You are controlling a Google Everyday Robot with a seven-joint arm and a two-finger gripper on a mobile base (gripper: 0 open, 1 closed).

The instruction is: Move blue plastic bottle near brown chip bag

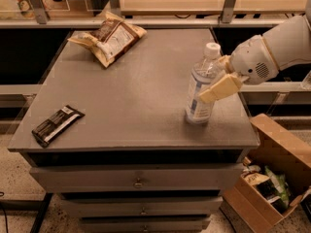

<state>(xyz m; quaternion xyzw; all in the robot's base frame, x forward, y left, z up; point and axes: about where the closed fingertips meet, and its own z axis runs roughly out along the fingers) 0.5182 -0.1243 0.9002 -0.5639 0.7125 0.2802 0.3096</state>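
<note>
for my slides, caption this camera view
The gripper grasps blue plastic bottle near table's right edge; brown chip bag at far-left corner

Single camera view. It looked down steeply from in front of the desk (146, 96), facing its back edge, near enough to hold all four corners and the drawers (138, 181). The gripper (214, 80) stood by the right edge, clasping the blue plastic bottle (196, 108).
</note>
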